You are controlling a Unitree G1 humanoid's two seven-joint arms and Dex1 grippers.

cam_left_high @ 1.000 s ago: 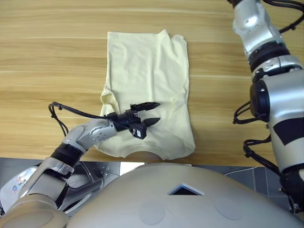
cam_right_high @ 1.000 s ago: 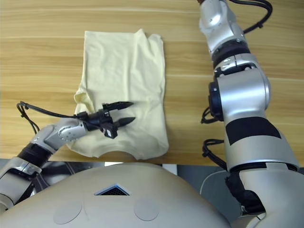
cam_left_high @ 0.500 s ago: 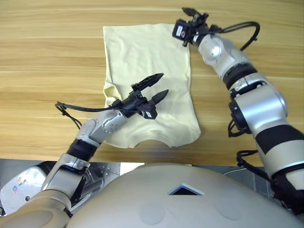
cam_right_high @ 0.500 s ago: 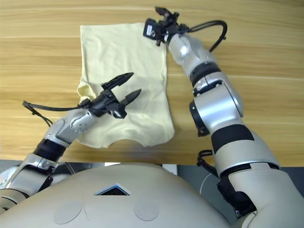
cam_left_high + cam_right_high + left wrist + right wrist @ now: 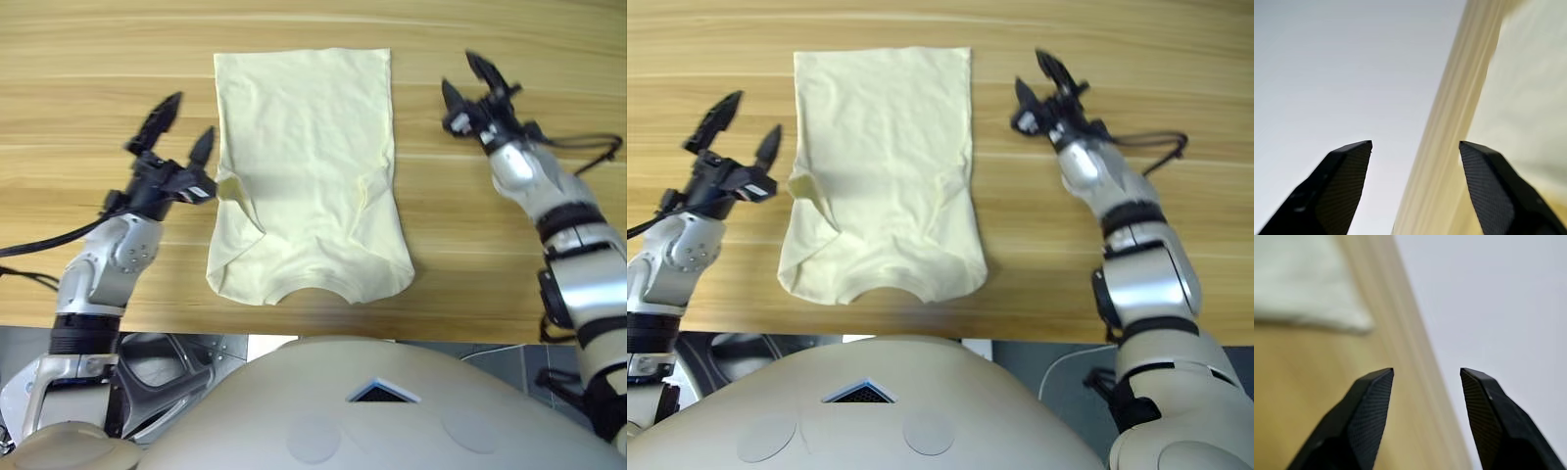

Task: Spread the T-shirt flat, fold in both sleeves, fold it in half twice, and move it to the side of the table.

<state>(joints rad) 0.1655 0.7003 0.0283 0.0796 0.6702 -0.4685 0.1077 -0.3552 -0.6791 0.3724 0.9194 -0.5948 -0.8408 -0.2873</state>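
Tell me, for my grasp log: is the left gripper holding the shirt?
No, the left gripper is open beside the shirt, gripping nothing.

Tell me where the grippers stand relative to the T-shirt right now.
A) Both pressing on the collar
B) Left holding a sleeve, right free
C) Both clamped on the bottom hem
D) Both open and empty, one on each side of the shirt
D: the left gripper and the right gripper have their fingers spread with nothing between them, flanking the T-shirt, which lies on the table.
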